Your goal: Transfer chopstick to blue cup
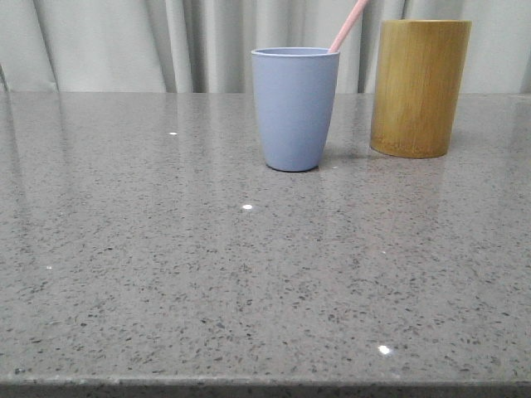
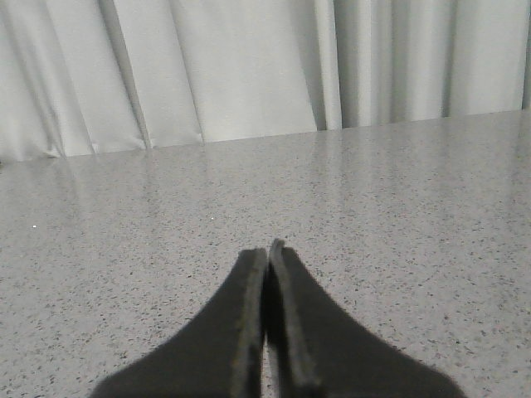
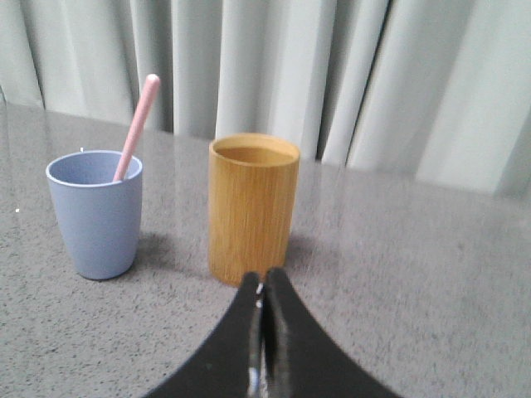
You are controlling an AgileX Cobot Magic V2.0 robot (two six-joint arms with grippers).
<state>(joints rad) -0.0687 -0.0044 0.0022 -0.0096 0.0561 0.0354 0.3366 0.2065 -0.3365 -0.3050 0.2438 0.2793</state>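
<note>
Nearest in each wrist view are the robot's own dark fingers. The left gripper [image 2: 267,253] has its two pads pressed together with nothing between them, hanging low over bare speckled grey countertop [image 2: 415,215] and looking level across it toward the pale curtain [image 2: 249,66]. The right gripper [image 3: 264,282] is likewise closed tight and empty, its tips pointing at the foot of the bamboo cylinder [image 3: 252,207] from a short way back, tilted slightly down at the tabletop. Beyond those tips, the cylinder stands upright and looks empty as far as its mouth can be seen. Just beside it, apart and not touching, stands the blue cup [image 1: 294,108], also upright. The chopstick [image 1: 348,25] rests inside the blue cup, leaning on its rim and slanting up toward the bamboo cylinder, its upper end running out of the front view. Judged from this, the transfer looks done, and the step in hand is the retreat: doing it well would mean keeping both arms away from the slanted stick and the light cup, since a brush against either could tip the cup or flick the chopstick out. Farthest back hangs the folded curtain.
</note>
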